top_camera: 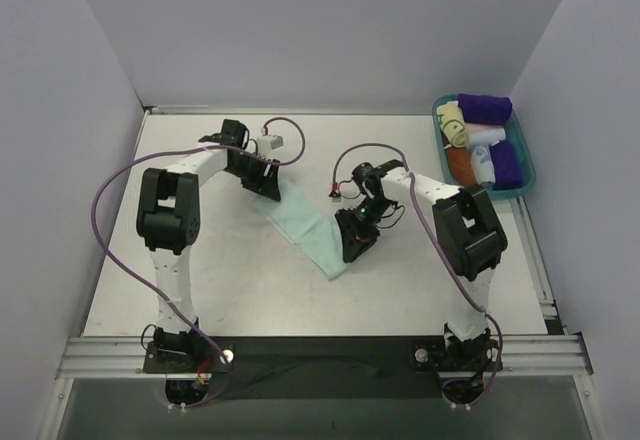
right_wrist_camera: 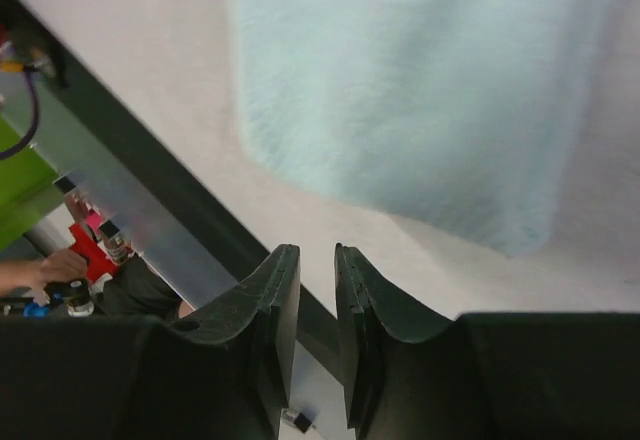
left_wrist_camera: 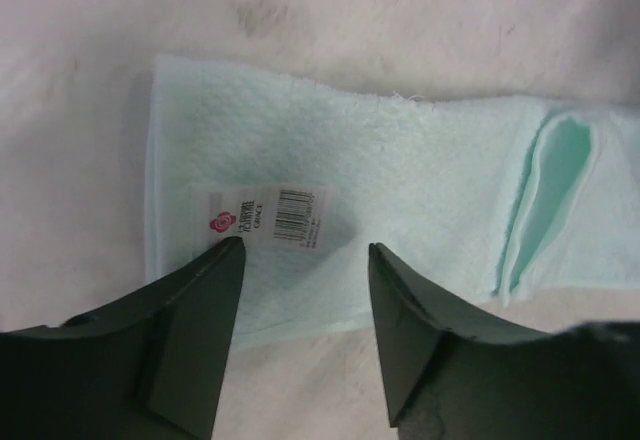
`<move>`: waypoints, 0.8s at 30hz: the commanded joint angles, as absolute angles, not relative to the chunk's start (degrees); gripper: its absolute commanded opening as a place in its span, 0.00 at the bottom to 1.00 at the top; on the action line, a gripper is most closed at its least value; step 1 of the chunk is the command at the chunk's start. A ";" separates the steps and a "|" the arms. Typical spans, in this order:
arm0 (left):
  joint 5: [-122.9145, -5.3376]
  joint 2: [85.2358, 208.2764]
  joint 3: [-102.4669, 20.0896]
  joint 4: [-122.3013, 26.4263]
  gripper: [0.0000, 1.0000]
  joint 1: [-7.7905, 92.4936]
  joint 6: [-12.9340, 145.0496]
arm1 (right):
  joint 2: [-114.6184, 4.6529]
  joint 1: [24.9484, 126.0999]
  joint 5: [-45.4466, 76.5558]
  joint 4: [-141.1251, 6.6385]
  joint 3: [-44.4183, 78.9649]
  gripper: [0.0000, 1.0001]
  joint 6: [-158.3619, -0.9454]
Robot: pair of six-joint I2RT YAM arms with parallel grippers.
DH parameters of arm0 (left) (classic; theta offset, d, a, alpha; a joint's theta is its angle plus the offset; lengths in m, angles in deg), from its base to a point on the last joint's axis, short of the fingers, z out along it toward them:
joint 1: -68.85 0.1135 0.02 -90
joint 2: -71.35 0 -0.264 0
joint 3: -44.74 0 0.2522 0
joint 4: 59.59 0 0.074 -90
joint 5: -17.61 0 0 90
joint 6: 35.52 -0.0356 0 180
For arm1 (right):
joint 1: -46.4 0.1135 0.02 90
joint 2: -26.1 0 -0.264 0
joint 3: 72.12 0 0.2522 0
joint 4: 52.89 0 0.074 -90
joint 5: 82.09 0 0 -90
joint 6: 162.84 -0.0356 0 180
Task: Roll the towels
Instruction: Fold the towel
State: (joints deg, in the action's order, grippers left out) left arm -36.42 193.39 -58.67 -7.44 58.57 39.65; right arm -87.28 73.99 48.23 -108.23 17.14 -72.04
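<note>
One mint towel (top_camera: 308, 228) lies flat as a long strip across the bench (top_camera: 120, 280), folded. Left pincer (left_wrist_camera: 305, 250) stands released above the towel's far end with the label (left_wrist_camera: 265, 215); right pincer (right_wrist_camera: 317, 260), nearly clenched, holds nothing above the near end.

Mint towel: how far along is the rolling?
Done: rolled cloths sit in the teal basket, a pale yellow one among them. In hand: the mint towel lies flat as a folded strip, unrolled; the left gripper is open over its tag end, the right gripper grips nothing. Left: rolling it.
</note>
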 commanded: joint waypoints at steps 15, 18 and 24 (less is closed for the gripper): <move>-35.12 180.77 -46.28 -14.46 0.63 56.28 45.78 | -86.66 67.05 51.50 -104.62 18.98 0.31 -72.84; -34.33 183.49 -47.32 -14.98 0.62 56.28 45.78 | -88.77 67.93 51.77 -103.13 18.46 0.28 -72.84; -31.44 191.92 -54.44 -15.25 0.59 56.11 46.13 | -91.06 71.53 52.30 -101.19 16.26 0.14 -76.00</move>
